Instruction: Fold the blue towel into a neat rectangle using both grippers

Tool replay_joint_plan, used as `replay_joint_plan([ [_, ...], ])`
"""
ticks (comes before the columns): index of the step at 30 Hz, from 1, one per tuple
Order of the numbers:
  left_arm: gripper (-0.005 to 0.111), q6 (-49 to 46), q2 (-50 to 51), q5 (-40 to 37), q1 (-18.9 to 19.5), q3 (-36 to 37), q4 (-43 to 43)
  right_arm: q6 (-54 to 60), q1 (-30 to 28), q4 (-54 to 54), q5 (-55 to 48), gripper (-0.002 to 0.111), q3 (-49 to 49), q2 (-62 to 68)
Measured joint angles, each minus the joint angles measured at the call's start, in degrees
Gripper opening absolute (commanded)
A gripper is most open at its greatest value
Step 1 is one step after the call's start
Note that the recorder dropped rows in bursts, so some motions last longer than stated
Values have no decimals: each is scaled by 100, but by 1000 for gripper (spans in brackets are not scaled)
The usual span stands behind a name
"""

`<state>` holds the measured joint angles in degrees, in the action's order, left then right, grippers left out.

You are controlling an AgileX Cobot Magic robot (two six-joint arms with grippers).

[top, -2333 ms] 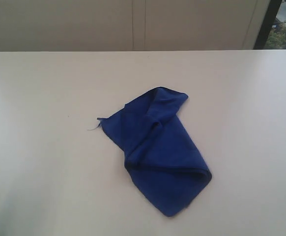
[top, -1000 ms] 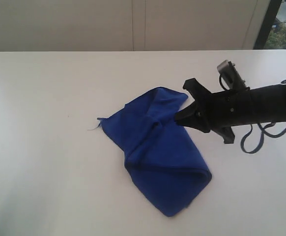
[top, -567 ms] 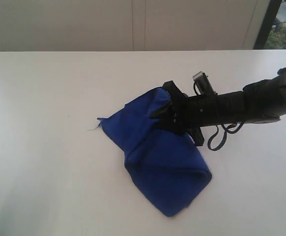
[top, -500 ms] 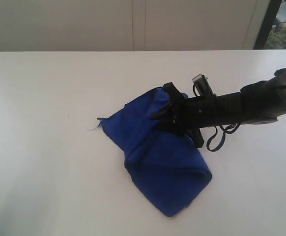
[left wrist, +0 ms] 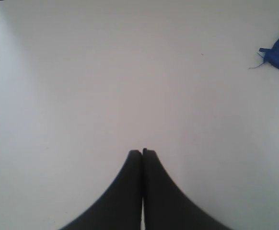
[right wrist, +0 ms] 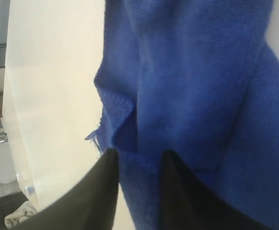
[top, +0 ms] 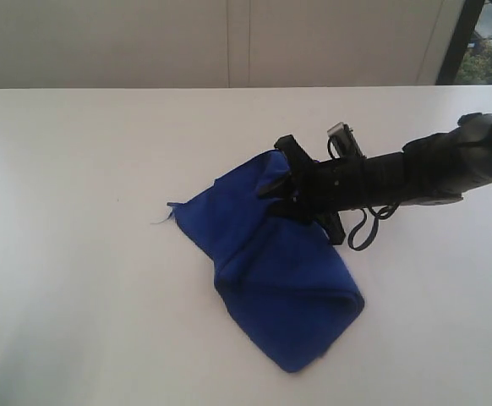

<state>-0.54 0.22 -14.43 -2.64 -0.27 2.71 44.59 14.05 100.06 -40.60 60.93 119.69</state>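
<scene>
Right tool (top: 280,171) stands with jaws parted astride the upper edge of the crumpled blue towel (top: 271,271) mid-frame on the table (top: 77,296), so I judge I'm at the first grab and must close on that hem, while my left tool (left wrist: 142,152) hangs closed over bare table.

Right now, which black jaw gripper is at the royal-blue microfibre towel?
The right gripper, jaws apart at the towel's upper fold; the left gripper is shut over the white table, away from the towel.
</scene>
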Motion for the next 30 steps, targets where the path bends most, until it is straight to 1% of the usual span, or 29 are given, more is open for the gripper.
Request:
replay_joint_plan([
  [1,0,0,0,0,0,0,0,0,0,0,0,15,0,13],
  [2,0,0,0,0,0,0,0,0,0,0,5,7,0,13],
  [3,0,0,0,0,0,0,0,0,0,0,5,2,0,23],
  [4,0,0,0,0,0,0,0,0,0,0,5,0,0,21],
  [10,0,0,0,0,0,0,0,117,0,0,5,0,0,21],
  [18,0,0,0,0,0,0,0,823,0,-104,17,0,0,-400],
  [20,0,0,0,0,0,0,0,882,0,-405,94,0,9,-593],
  [23,0,0,0,0,0,0,0,898,0,-1129,300,0,9,-906],
  [30,0,0,0,0,0,0,0,223,0,-3141,674,0,9,-1476],
])
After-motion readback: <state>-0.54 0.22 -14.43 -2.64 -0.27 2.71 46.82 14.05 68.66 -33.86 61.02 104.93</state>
